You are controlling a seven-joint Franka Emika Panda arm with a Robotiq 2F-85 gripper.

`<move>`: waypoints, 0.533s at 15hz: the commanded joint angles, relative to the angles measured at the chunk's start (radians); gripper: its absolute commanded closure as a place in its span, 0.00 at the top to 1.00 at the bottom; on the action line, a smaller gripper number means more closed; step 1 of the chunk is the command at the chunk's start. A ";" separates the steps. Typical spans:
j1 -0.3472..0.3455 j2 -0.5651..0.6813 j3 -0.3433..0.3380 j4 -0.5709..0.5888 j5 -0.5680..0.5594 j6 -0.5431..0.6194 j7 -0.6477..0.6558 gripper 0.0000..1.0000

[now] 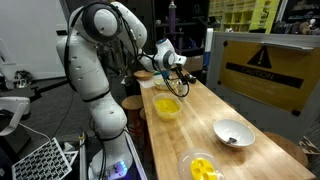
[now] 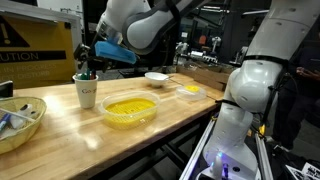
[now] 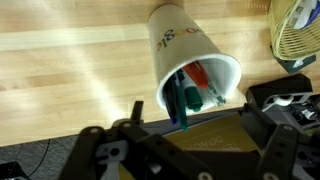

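Wooden bench [image 2: 60,135] is bearing a paper cup [image 2: 86,92] of markers [image 3: 195,92], upright beside a yellow bowl [image 2: 130,108]. Gripper [image 2: 90,66] is hovering above it, jaws spread, empty. Cup is looking light, crushable, probably top-heavy; I am judging a gentle mid-wall hold safest.

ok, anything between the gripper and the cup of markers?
Nothing visible. The open gripper hangs just above the cup, with only the markers poking from it; the yellow bowl sits off to the side.
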 commanded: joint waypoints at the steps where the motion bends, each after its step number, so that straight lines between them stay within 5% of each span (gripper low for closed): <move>1: 0.009 0.009 -0.010 0.006 0.023 0.015 -0.029 0.75; 3: 0.008 0.013 -0.009 0.008 0.020 0.014 -0.029 0.68; 8: 0.003 0.018 -0.005 0.011 0.005 0.014 -0.023 0.28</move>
